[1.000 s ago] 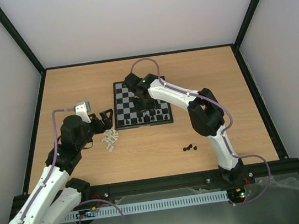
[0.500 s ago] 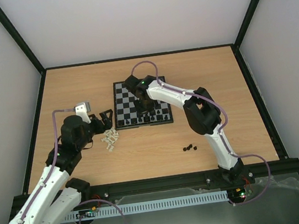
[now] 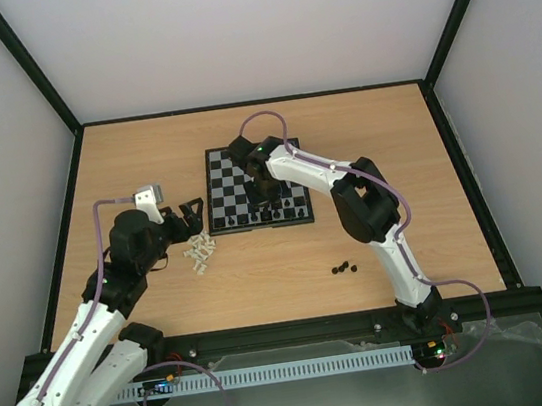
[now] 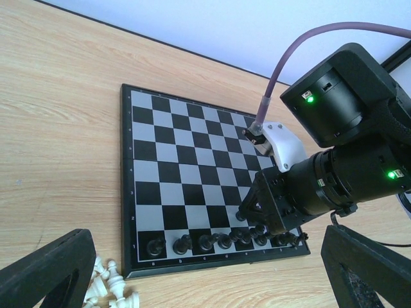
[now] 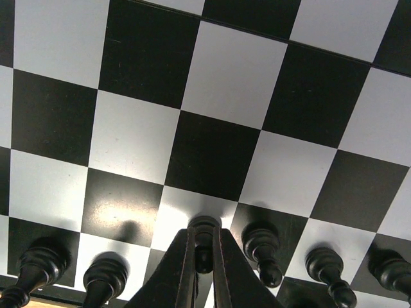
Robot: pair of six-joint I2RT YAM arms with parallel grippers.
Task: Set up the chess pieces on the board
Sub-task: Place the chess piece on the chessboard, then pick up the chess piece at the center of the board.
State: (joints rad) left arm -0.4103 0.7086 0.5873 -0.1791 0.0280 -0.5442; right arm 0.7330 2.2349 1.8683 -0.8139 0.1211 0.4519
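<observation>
black piece [image 5: 204, 232] is pinched by right gripper [image 5: 204, 251] at board's [image 4: 168, 149] near row | left gripper [image 3: 190, 217] is held spread beside cream pieces [image 3: 198, 256]

Bright, even overhead light, soft shadows. Right wrist: glare patch on board [image 5: 218, 83], pic sharp. Left wrist: fingers [image 4: 45, 273] blurry at btm corners.

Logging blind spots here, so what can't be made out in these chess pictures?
Right wrist: the right gripper hides part of the black piece it clamps; contact with the board is unclear.
Left wrist: the white pieces are cut off by the bottom edge.
Top external: the loose black pieces are too small to name; the right arm covers some board squares.
</observation>
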